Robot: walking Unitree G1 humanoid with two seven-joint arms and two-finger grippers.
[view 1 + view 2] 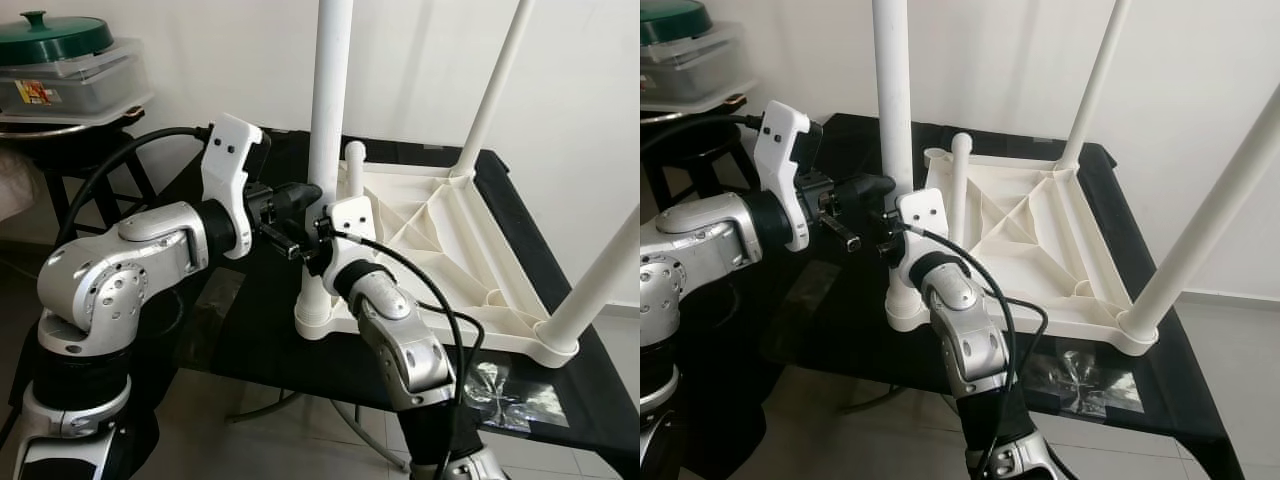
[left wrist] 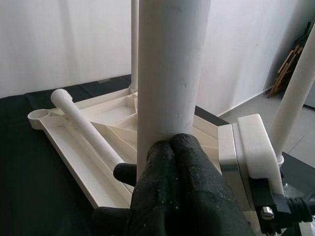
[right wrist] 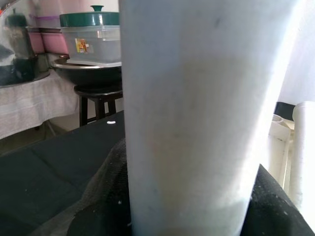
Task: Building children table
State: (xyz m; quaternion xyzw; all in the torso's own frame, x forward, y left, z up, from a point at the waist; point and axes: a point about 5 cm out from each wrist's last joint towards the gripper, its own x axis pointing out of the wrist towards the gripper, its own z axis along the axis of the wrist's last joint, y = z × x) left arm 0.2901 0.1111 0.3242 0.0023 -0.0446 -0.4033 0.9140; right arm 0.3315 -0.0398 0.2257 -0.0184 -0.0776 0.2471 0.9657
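A white plastic children's table [image 1: 470, 300] lies upside down on a black-covered table. Three legs stand upright in its corners. My right gripper [image 1: 316, 248] is shut on the near-left leg [image 1: 328, 100], with black fingers [image 3: 98, 201] on both sides of it. My left gripper [image 1: 300, 195] comes from the left a little higher up. Its fingertips [image 2: 172, 147] are shut together and pressed against that same leg. A loose fourth leg [image 1: 355, 170] leans inside the tabletop near the empty far-left socket [image 2: 39, 118].
The black-covered table [image 1: 250, 320] has its front edge close to me. A dark stool at the far left holds stacked containers with a green lid [image 1: 60, 40]. Crumpled clear plastic [image 1: 500, 385] lies at the near right. A white wall stands close behind.
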